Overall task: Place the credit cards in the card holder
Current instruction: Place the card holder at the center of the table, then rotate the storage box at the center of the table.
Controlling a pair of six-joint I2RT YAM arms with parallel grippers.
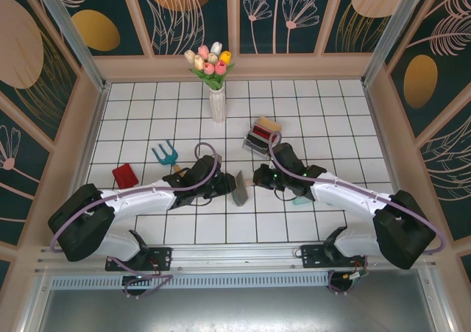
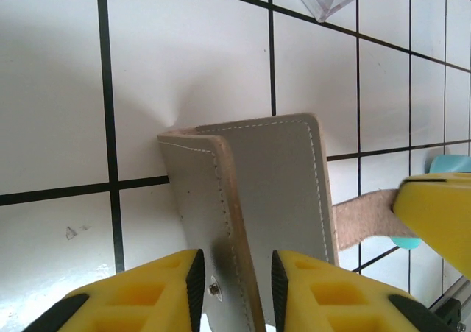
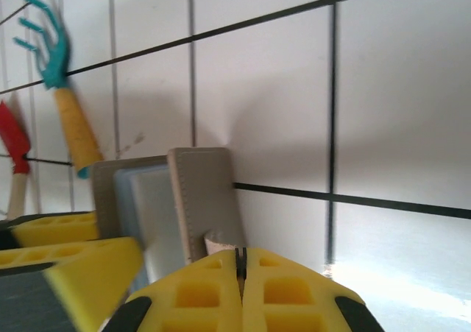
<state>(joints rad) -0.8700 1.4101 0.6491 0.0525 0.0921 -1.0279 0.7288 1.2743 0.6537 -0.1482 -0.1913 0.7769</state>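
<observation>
Only right claw pinches card holder [image 2: 272, 185]: left claw [image 2: 235, 286] open around flap

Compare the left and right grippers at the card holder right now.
The left gripper straddles a grey flap of the card holder, jaws apart by more than the flap's thickness. The right gripper pinches only the thin tan clasp tab, jaws nearly touching. The left gripper is open around the flap at one side, while the right gripper holds the tab out at the opposite side. Shared: yellow fingers, and both are at the same card holder, which stands on edge.
</observation>
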